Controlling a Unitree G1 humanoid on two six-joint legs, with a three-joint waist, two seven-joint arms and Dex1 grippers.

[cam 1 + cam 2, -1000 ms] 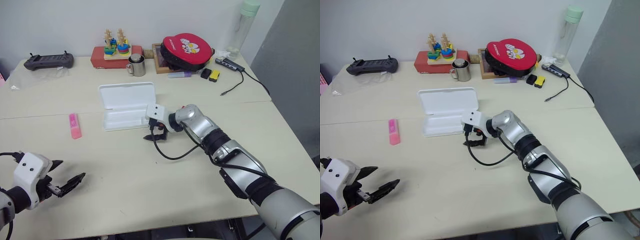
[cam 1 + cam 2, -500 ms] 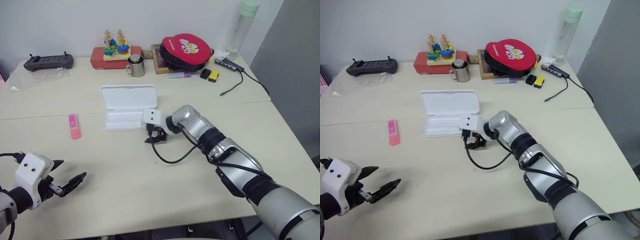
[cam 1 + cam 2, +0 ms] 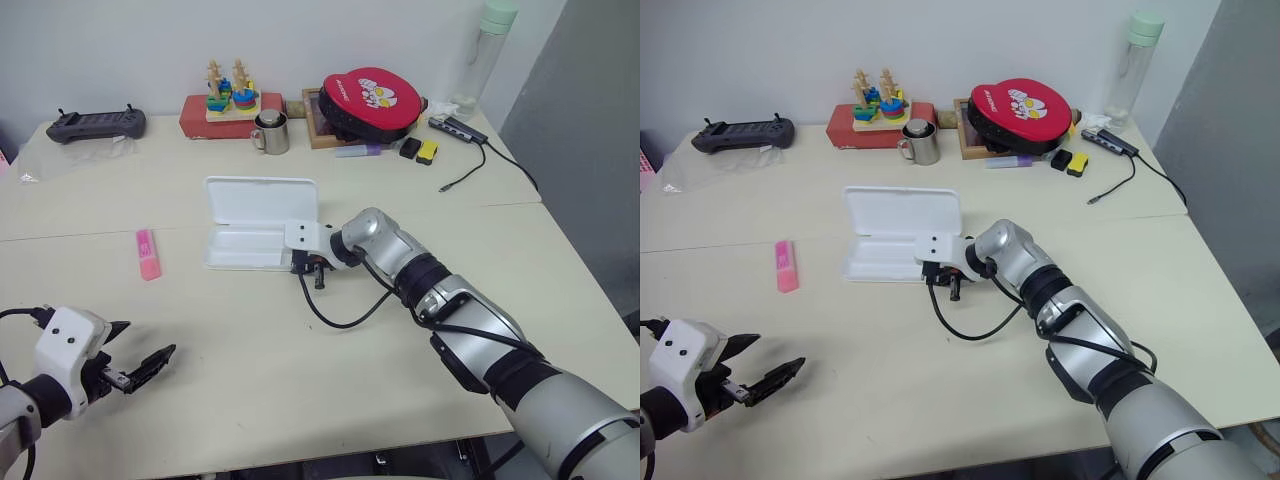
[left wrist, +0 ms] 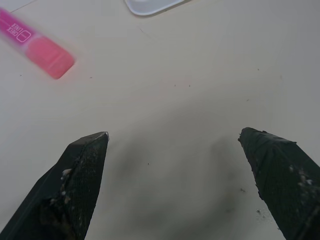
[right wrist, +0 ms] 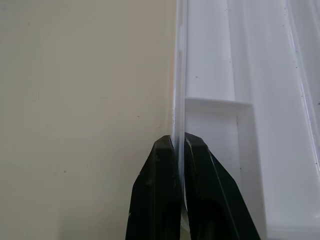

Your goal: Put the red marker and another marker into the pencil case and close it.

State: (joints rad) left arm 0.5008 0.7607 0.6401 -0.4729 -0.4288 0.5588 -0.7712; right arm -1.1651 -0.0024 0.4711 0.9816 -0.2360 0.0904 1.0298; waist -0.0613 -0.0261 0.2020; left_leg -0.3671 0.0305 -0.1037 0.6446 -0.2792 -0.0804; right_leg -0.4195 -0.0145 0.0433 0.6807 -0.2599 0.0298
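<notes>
The white pencil case (image 3: 258, 222) lies open mid-bench, lid upright (shallow tray, inner divider); the right tool (image 5: 179, 145) pinches its front wall. The left tool (image 3: 140, 365) gapes wide.

Your head stereo pair looks forward and down across the table (image 3: 300, 380), both eyes sharing the open pencil case (image 3: 262, 205). Left wrist cam sits close above bare tabletop, catching the pink highlighter (image 4: 35, 50). Right wrist cam is tight on the case's front wall.
</notes>
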